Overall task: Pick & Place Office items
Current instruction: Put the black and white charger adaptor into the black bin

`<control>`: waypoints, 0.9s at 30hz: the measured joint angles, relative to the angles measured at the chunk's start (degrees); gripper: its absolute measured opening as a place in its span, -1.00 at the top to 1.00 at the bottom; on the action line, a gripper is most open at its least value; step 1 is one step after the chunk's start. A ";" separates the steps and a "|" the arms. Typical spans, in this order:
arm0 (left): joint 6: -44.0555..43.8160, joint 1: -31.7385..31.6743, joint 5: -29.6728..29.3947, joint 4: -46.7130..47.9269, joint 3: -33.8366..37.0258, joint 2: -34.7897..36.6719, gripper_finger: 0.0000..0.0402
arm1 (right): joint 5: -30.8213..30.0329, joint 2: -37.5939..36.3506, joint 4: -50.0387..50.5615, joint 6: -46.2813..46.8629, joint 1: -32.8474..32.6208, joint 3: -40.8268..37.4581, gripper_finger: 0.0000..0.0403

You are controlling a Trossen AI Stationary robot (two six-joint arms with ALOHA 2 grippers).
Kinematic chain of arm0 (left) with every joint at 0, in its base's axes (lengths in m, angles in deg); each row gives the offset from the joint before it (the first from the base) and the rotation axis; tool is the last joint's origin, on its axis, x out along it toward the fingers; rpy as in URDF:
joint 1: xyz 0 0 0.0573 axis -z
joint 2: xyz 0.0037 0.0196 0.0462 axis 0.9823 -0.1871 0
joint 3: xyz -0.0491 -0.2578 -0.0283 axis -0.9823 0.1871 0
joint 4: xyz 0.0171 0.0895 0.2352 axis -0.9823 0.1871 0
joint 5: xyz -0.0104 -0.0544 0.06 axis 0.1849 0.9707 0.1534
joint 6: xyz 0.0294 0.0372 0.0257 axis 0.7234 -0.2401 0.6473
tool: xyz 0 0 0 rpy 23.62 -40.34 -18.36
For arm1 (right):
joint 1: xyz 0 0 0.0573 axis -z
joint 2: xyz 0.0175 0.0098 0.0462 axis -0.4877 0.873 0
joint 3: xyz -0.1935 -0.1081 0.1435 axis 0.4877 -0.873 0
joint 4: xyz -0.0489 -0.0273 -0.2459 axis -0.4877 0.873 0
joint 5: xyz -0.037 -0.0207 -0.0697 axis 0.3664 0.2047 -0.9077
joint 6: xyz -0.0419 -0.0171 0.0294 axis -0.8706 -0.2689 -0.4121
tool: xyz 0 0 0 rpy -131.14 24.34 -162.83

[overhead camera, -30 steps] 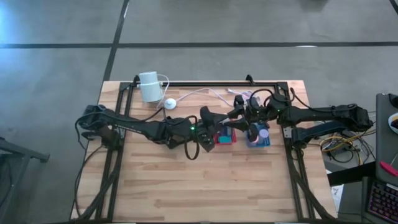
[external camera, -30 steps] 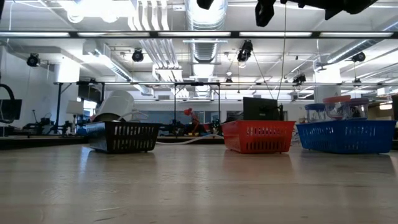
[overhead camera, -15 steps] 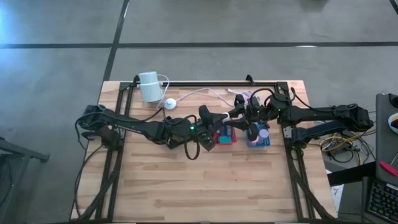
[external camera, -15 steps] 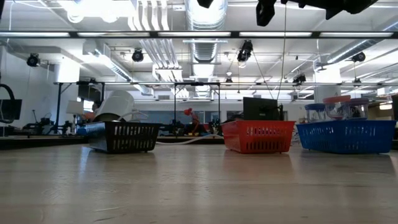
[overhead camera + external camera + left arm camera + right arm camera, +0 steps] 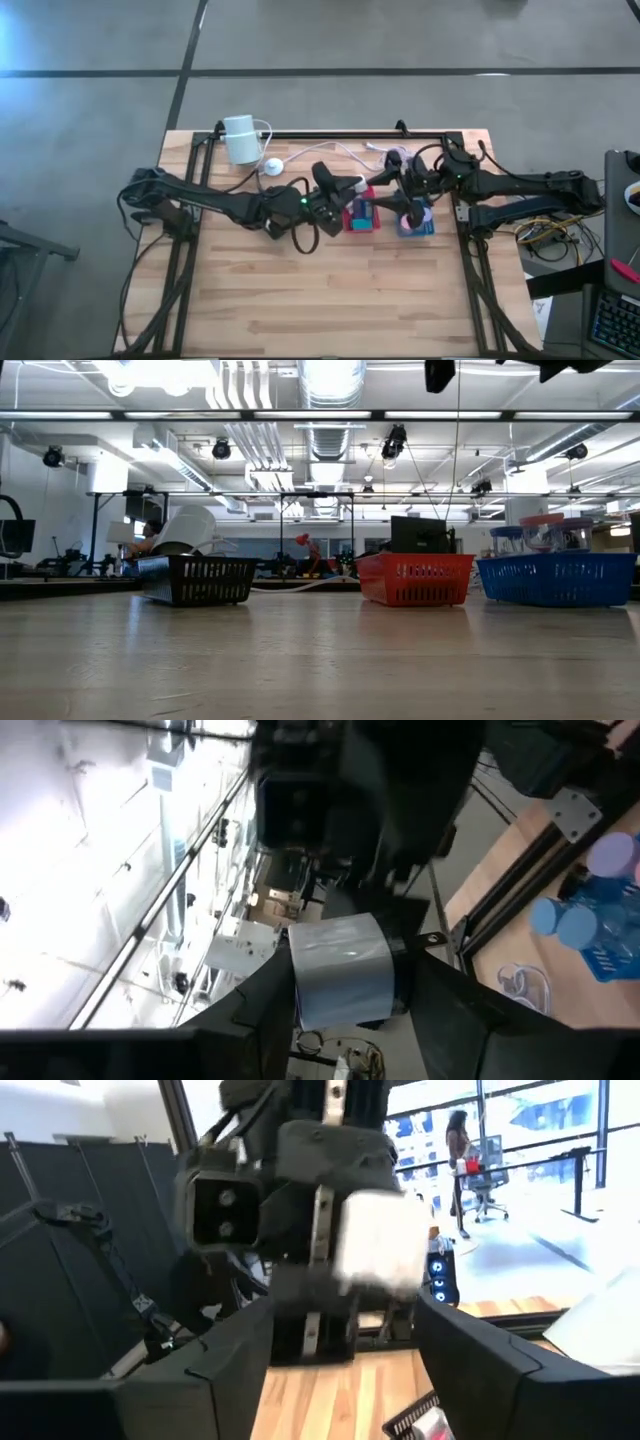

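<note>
High above the middle of the table my two grippers face each other, both pointing level. My left gripper is shut on a pale grey-white block, one of the office items. My right gripper stands open just short of the block, its fingers wide apart and touching nothing. Below them the black, red and blue trays rest on the table. Blue and purple cylinders stand in the blue tray. My left gripper pinches the block by two opposite sides between its two fingers. The fingers come level from the table's left side, pointing toward the right arm. The block is lifted clear, well above the trays.
A white cylinder with its cable and a white puck lies at the far left of the table. A black frame runs along the far edge and both sides. The near half of the wooden table is bare.
My left wrist has rolled a little, and the pale block now shows at its fingers in the high view. My right gripper has drawn back slightly toward the table's right edge. The arm parts at the top of the low view have risen a little.
</note>
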 joint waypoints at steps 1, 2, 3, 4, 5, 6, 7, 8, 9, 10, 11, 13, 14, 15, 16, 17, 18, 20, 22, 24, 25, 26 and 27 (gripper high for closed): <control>-0.61 0.00 -0.21 0.47 0.00 0.57 0.19 | -0.17 -0.82 1.19 -0.31 0.00 0.00 -0.17; -1.26 -0.01 -1.05 0.81 0.00 0.93 0.19 | -0.55 -1.69 2.62 -0.47 -0.04 0.00 -0.19; -1.92 -0.08 -1.19 0.90 0.00 1.51 0.19 | -1.42 -2.69 4.24 -1.01 -0.09 0.00 -0.20; -2.64 -0.14 -1.23 1.67 0.00 2.19 0.19 | -1.94 -3.57 5.79 -1.75 -0.09 -0.01 -0.22; -3.85 -0.17 -1.23 2.64 0.00 2.93 0.19 | -2.23 -4.44 7.25 -2.53 -0.12 -0.02 -0.22; -5.21 -0.17 -1.19 3.89 0.00 3.80 0.19 | -2.64 -5.50 8.64 -3.33 -0.07 -0.02 -0.23; -6.97 -0.13 -0.97 5.85 0.00 4.89 0.19 | -3.05 -6.71 10.41 -4.16 -0.07 -0.02 -0.23; -9.06 -0.07 -0.27 8.13 0.00 5.91 0.19 | -3.63 -7.94 12.29 -4.78 -0.03 -0.04 -0.22; -11.76 -0.07 0.72 10.60 0.00 7.13 0.19 | -4.55 -9.25 14.02 -5.24 -0.04 -0.04 -0.21; -14.49 -0.07 1.89 13.31 0.03 8.47 0.19 | -5.37 -10.64 16.04 -5.51 -0.08 -0.04 -0.20; -17.48 -0.34 3.53 16.12 0.22 9.79 0.19 | -6.33 -11.97 17.90 -5.88 -0.09 -0.19 -0.18; -23.30 -0.98 6.89 19.63 1.37 12.69 0.19 | -7.74 -14.75 20.79 -7.17 -0.09 -0.83 -0.14; -25.80 -1.25 8.21 20.66 2.65 14.27 0.19 | -8.15 -16.15 21.71 -8.22 -0.09 -1.49 -0.12; -27.96 -1.48 9.29 20.94 4.16 15.91 0.19 | -8.47 -17.60 22.07 -9.36 -0.07 -2.27 -0.09; -30.05 -1.59 9.97 20.93 5.92 17.75 0.19 | -8.60 -19.21 22.04 -10.34 -0.07 -3.26 -0.06; -32.10 -1.59 10.56 20.97 8.00 19.71 0.19 | -8.58 -20.94 22.10 -10.98 -0.09 -4.62 -0.02; -34.11 -1.57 10.89 21.00 10.22 21.83 0.19 | -8.56 -22.60 22.15 -11.50 -0.09 -5.95 0.02; -38.48 -1.53 11.36 20.97 15.01 26.41 0.19 | -8.47 -26.30 22.17 -11.97 -0.09 -9.07 0.11; -43.19 -1.53 11.58 20.98 20.34 31.43 0.19 | -8.91 -29.91 22.05 -11.98 -0.07 -12.40 0.22; -48.28 -1.58 11.56 20.98 25.65 36.76 0.20 | -9.31 -33.81 22.09 -12.02 -0.05 -15.74 0.34; -50.81 -1.57 11.56 20.96 28.32 39.40 0.20 | -10.14 -35.75 22.10 -12.03 -0.08 -17.26 0.40; -53.26 -1.52 11.58 20.81 30.91 41.92 0.20 | -11.19 -37.60 21.95 -12.04 -0.07 -18.75 0.46; -55.34 -1.51 11.60 20.42 33.56 44.44 0.20 | -12.29 -39.47 21.93 -12.06 -0.07 -20.30 0.53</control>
